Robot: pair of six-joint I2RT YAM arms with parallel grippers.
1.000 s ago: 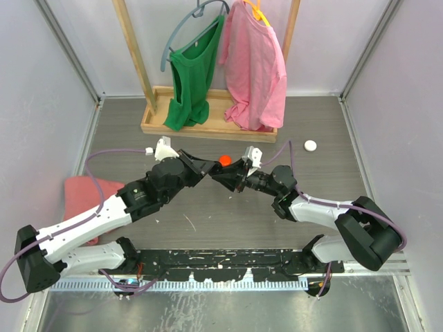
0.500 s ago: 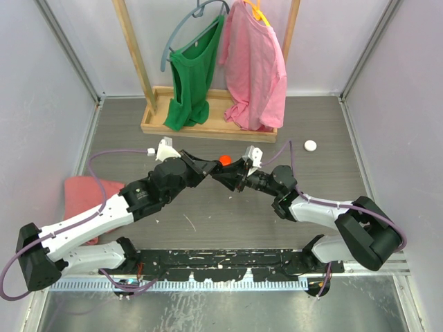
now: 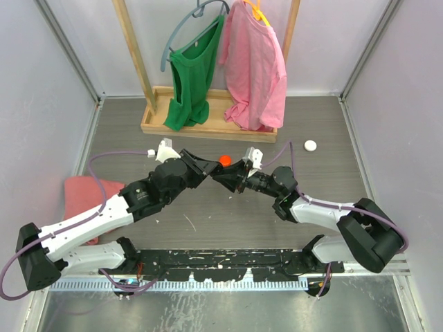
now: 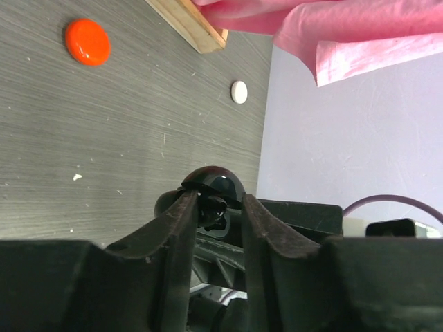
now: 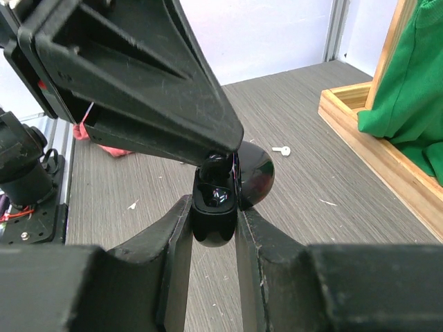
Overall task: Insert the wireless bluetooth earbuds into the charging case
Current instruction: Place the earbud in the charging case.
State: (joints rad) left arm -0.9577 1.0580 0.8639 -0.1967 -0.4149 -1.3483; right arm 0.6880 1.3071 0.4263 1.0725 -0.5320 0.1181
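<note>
So, meeting point: the left hand (image 4: 219, 200) and the right hand (image 5: 213, 206) come tip to tip over the middle of the counter (image 3: 228, 214), just on the near side of an orange-red puck (image 3: 224, 159).
Right hand: clamped narrowly on the charging case (image 5: 213, 221), one finger on each side of its glossy black body.
Case lid: the rounded black lid (image 5: 255, 176) stands open behind the body, on the side away from the right wrist camera.
Left hand: narrow, its tips reaching down onto the open top of the case; a black earbud (image 4: 213, 207) sits between them. Whether the fingers press on the earbud cannot be told.
Black earbud: at the mouth of the case, right against the lid; how deep it sits cannot be told.
White earbud: a tiny white earbud (image 5: 280, 149) lies on the counter beyond the case, well apart from both hands.
White puck: a white puck (image 3: 311, 145) rests towards the far right of the counter.
Left side: a pink cloth (image 3: 83, 190) lies beside the left arm.
Back: a wooden rack (image 3: 208, 124) carries a green garment (image 3: 190, 83) and a pink garment (image 3: 255, 69).
</note>
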